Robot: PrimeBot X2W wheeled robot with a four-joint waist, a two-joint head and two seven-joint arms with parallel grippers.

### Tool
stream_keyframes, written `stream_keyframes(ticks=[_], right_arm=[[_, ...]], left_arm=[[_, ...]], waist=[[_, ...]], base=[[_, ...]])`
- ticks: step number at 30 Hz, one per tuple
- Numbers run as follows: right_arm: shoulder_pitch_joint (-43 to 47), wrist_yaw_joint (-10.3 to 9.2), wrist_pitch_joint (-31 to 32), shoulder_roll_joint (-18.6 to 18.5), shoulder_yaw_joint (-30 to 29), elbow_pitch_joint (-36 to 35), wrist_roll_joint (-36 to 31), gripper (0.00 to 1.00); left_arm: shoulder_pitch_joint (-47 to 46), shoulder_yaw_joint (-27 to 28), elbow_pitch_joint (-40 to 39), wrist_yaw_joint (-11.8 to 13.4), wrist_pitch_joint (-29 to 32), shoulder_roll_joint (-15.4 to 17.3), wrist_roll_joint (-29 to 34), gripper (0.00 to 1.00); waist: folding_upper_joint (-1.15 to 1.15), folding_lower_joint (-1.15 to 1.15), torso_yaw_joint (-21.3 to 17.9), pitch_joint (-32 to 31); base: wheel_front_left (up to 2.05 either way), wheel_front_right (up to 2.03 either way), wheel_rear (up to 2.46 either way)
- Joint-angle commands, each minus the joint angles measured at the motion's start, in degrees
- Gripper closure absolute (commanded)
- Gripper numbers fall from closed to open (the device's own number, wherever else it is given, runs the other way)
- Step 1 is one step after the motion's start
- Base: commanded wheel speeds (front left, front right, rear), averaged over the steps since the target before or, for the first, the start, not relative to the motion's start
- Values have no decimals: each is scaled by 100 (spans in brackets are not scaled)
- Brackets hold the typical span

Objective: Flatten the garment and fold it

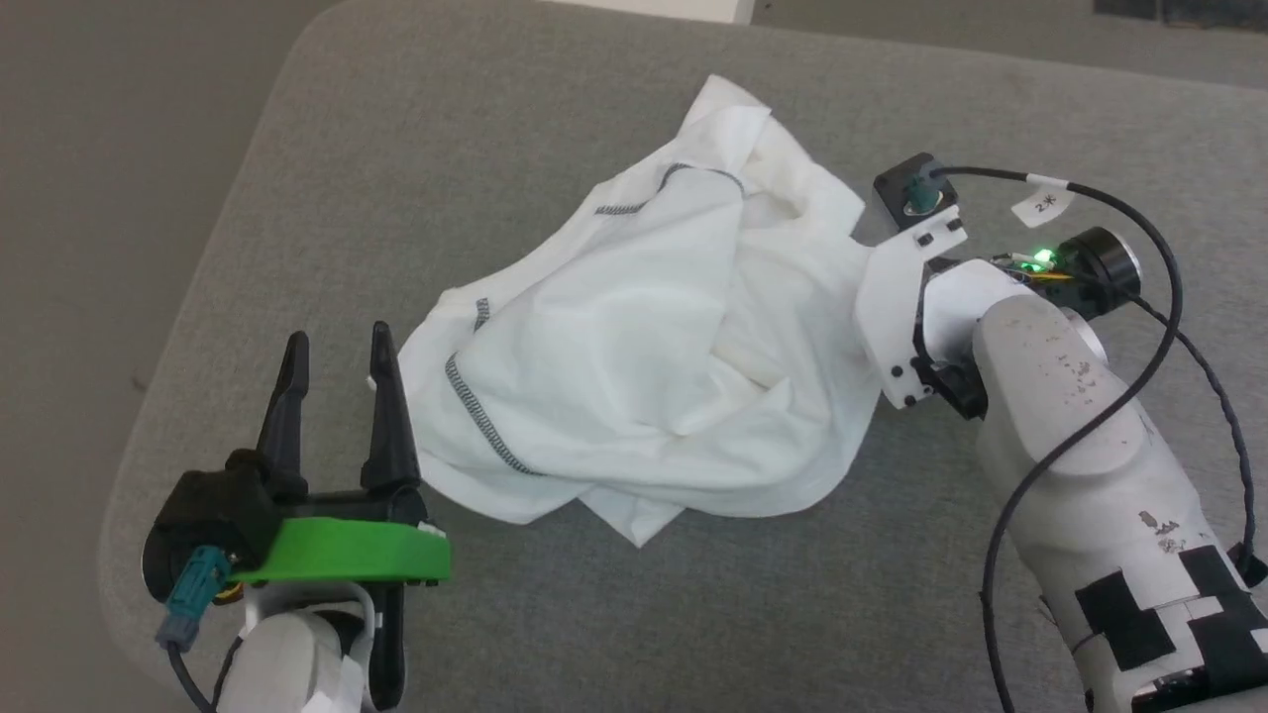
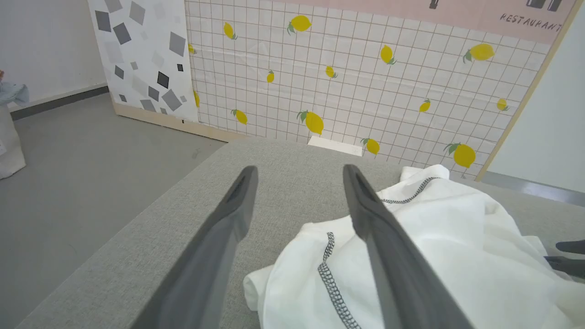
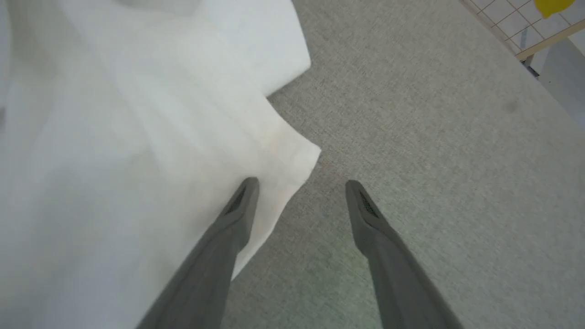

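The head camera looks steeply down; each wrist camera sits low behind its fingers (image 2: 219, 242) — all share the garment (image 1: 644, 347) just ahead.

A staged test lab: printed lemon-tile backdrop panel (image 2: 347, 77) behind grey padded table (image 2: 292, 187).

The garment (image 1: 644, 366) was white with dark grey zigzag stitching, the surface (image 1: 396, 149) plain light grey, the left tool (image 1: 339, 337) black above a green plate (image 1: 347, 550), and the wall (image 2: 365, 82) white-tiled with yellow lemons.
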Motion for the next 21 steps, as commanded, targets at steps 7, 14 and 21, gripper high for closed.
stream_keyframes(ticks=[7,14,21], right_arm=[[-10,-8,-255,-2,194,475,297,87],[53,-8,-1114,-157,144,86,964,100],[880,-8,-1835,-604,-805,-1335,1608,100]], left_arm=[[-65,246,85,-251,-26,-232,219,0],[-29,412,193,-362,-27,-313,361,0],[180,550,240,-432,-27,-337,469,0]], waist=[[0,0,244,277],[0,0,-11,-33],[0,0,-389,-583]], base=[[0,0,0],[0,0,0],[0,0,0]])
